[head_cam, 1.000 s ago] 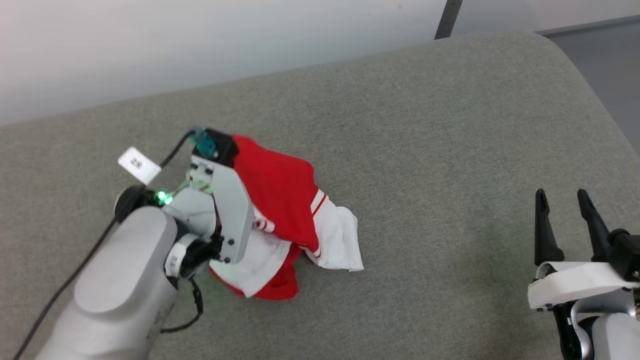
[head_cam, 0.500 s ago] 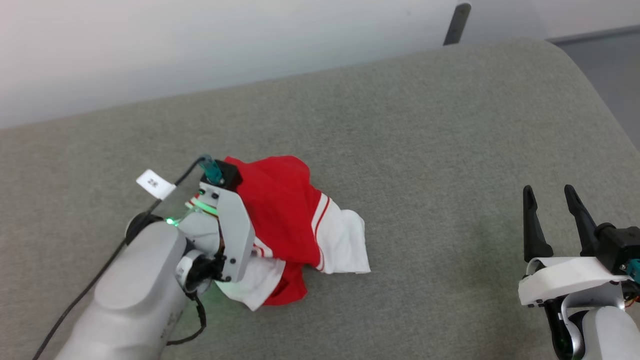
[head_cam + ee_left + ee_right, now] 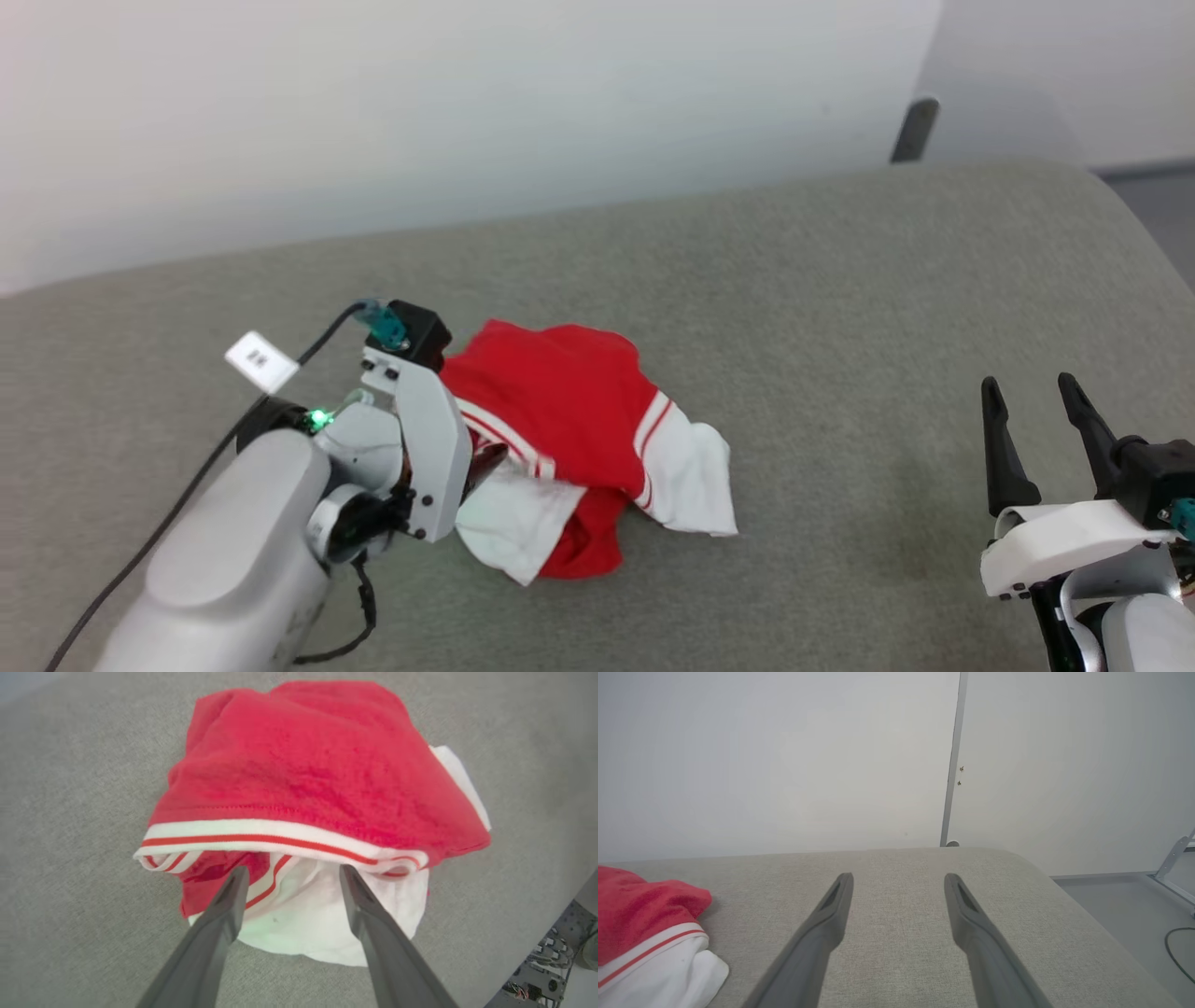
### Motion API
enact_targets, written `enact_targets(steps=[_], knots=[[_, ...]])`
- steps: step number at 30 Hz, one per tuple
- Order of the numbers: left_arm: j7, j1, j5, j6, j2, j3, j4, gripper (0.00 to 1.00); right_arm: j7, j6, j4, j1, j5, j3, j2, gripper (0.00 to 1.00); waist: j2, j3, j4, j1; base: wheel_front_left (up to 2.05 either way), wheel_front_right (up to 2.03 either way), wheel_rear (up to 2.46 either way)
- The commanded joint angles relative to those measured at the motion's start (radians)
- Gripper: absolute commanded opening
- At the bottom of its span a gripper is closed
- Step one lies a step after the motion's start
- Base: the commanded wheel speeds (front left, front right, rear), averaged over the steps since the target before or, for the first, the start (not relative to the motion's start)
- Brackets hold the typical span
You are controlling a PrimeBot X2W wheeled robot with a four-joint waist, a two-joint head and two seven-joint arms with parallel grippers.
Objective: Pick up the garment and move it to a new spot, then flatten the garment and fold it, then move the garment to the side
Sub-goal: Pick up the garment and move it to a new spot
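The garment (image 3: 560,401) lies crumpled in a heap on the grey fabric surface, red cloth on top, white sleeves and striped trim at its near side. In the left wrist view the left gripper (image 3: 293,875) is open, its fingertips (image 3: 236,882) just over the white part of the garment (image 3: 308,765), below the striped trim. In the head view that arm's pale wrist housing (image 3: 420,439) covers the garment's left edge. Far to the right, the right gripper (image 3: 1027,385) (image 3: 899,877) is open and empty above bare surface, with the garment (image 3: 640,905) at its left.
The grey padded surface (image 3: 840,308) ends at a white wall behind and rounds off at the right, with floor (image 3: 1134,905) beyond. A dark post (image 3: 913,131) stands at the far right corner. A black cable with a white tag (image 3: 261,362) runs along the left arm.
The left gripper has opened and let go of the garment, which has sunk into a lower heap. The head camera has shifted, so the whole scene sits lower and further right. The right gripper stays open.
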Motion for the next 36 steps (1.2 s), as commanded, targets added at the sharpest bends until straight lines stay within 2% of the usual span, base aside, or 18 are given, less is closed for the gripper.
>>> enact_targets(steps=[1, 7, 13, 22, 28, 36], knots=[[-0.02, 0.029, -0.006, 0.004, 0.01, 0.011, -0.031, 1.0, 0.005, 0.0, -0.007, 0.014, 0.006, 0.007, -0.008, 1.0, 0.0, -0.054, 0.05, 0.0, 0.0, 0.0, 0.0], [-0.126, 0.111, -0.01, 0.028, 0.064, 0.063, -0.156, 1.0, 0.018, 0.0, -0.023, 0.028, 0.009, 0.009, -0.007, 1.0, 0.0, -0.093, 0.096, 0.0, 0.0, 0.0, 0.0], [-0.307, 0.221, -0.002, 0.068, 0.111, 0.142, -0.25, 1.0, 0.02, 0.0, -0.029, 0.045, 0.008, 0.008, -0.011, 1.0, 0.0, -0.121, 0.132, 0.0, 0.0, 0.0, 0.0], [-0.587, 0.412, 0.02, 0.119, 0.152, 0.251, -0.338, 1.0, 0.004, 0.0, -0.032, 0.076, 0.0, -0.01, -0.015, 1.0, 0.0, -0.157, 0.176, 0.0, 0.0, 0.0, 0.0], [-0.705, 0.507, 0.012, 0.135, 0.166, 0.305, -0.363, 1.0, -0.003, 0.0, -0.034, 0.106, 0.001, -0.031, -0.011, 1.0, 0.0, -0.17, 0.206, 0.0, 0.0, 0.0, 0.0], [-0.808, 0.606, -0.01, 0.141, 0.177, 0.362, -0.372, 1.0, -0.009, 0.0, -0.046, 0.128, -0.01, -0.05, 0.003, 1.0, 0.0, -0.181, 0.23, 0.0, 0.0, 0.0, 0.0]])
